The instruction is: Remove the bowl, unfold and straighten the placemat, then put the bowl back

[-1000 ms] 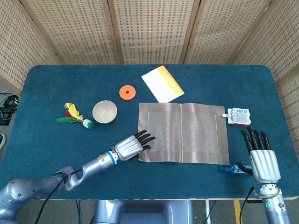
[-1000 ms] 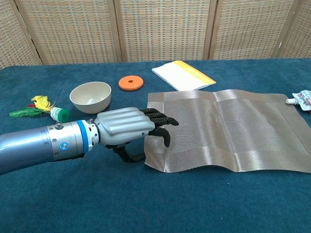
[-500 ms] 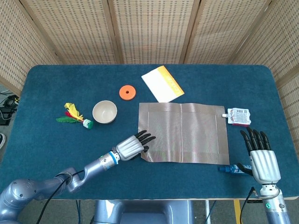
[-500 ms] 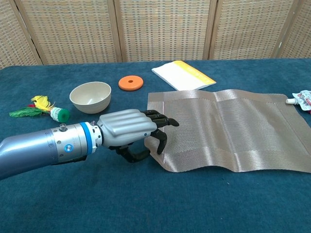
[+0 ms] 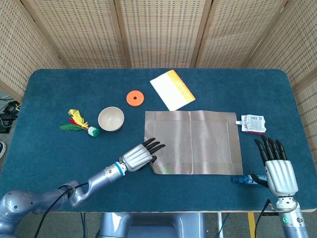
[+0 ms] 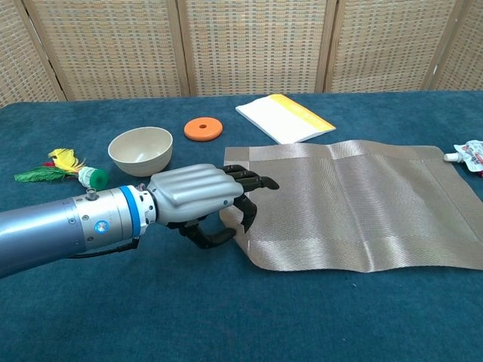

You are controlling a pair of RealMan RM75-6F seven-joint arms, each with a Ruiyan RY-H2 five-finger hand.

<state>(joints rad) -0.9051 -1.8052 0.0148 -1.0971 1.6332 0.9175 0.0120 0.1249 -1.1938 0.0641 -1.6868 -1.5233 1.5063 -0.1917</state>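
Left hand sits at the placemat's near-left corner, fingers curled over the edge with the thumb underneath, pinching it. The woven mat lies unfolded, long axis running across the table toward the idle right hand, fingers straight and holding nothing. The cream bowl waits beyond the left hand, clearly its reach.

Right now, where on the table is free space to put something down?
The placemat centre lies bare. So does the cloth between the bowl and the left hand, and the far right corner. It is crowded around the right hand and sachet.
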